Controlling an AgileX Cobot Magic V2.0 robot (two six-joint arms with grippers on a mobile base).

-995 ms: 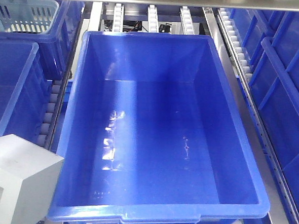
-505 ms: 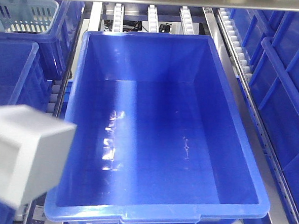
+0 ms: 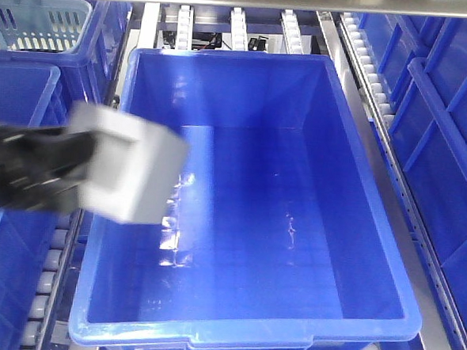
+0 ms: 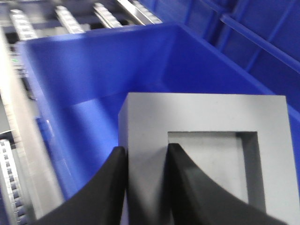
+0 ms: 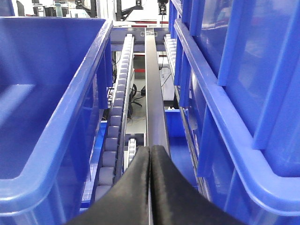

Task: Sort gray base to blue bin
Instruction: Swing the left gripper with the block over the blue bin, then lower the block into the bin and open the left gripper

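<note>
Pinching gray base wall, left tool, above blue bin

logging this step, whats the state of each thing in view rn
gray base: held in the air, over the left rim of the bin, recess face toward the wrist camera
blue bin: upright, open, nothing inside
left hand: shut on one wall of the gray base, one finger in the recess
right hand: shut, holding nothing, over the roller rail
pale-blue slotted basket: far left, contents not visible
</note>
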